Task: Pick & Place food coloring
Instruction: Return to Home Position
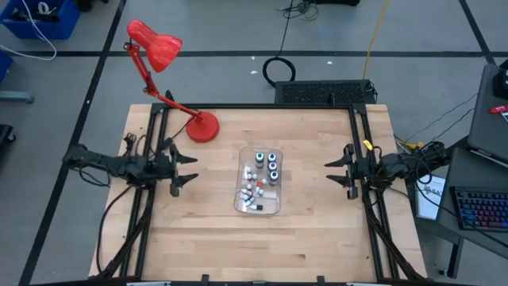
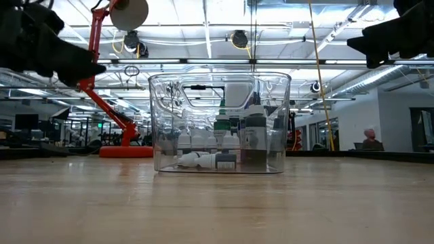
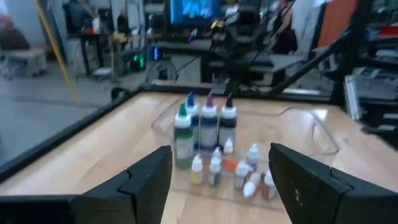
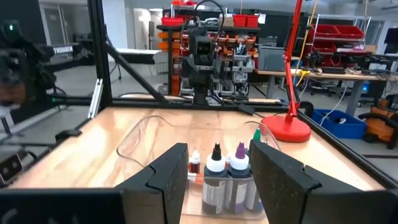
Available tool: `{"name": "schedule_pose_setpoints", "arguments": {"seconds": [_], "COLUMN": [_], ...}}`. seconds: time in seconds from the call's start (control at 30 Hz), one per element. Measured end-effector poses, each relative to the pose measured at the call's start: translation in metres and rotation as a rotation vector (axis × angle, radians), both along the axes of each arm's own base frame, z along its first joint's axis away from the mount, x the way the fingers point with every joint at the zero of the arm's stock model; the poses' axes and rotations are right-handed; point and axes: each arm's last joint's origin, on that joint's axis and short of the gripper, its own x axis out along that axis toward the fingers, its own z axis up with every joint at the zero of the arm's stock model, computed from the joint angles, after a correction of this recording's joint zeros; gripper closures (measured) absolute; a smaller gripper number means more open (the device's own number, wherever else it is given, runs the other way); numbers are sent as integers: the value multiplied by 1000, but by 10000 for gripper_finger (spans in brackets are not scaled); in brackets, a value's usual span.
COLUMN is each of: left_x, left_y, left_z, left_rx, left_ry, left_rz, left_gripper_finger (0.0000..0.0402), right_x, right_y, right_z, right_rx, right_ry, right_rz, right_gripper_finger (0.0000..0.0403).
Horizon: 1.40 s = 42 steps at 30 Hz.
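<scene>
Little squeeze-type food coloring bottles (image 1: 260,179) sit in the clear plastic tub (image 1: 274,202), mid wood table (image 1: 317,230). Left gripper (image 1: 189,169) & right gripper (image 1: 330,172) are partly open w/ nothing held.

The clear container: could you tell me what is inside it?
Four tall food coloring bottles stand at one end; small bottles crowd the rest, some overlapping, so their count is hidden.

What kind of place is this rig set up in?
Most likely a robotics lab in an open workshop hall: strip lights overhead, red parts bins on shelving, a keyboard on a desk beside the wooden table. The left gripper and right gripper wait open at its sides.
</scene>
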Motion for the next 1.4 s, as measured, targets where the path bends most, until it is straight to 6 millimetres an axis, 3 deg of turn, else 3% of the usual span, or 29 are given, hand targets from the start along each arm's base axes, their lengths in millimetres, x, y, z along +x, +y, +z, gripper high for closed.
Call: {"name": "schedule_pose_setpoints", "arguments": {"seconds": [0.23,0.8,1.4], "left_x": [-3,-3,-3], "left_y": [1,1,1], "left_z": [3,4,4], "left_rx": [7,8,7], "left_ry": [-36,-47,-49], "left_rz": [14,19,19], "left_gripper_finger": [135,135,135], "right_x": [0,1,1], "right_y": [1,2,2], "right_z": [-2,-6,-6], "right_rx": [-52,242,245], "right_ry": [25,71,71], "right_rz": [38,50,49], "right_gripper_finger": [243,243,243]}}
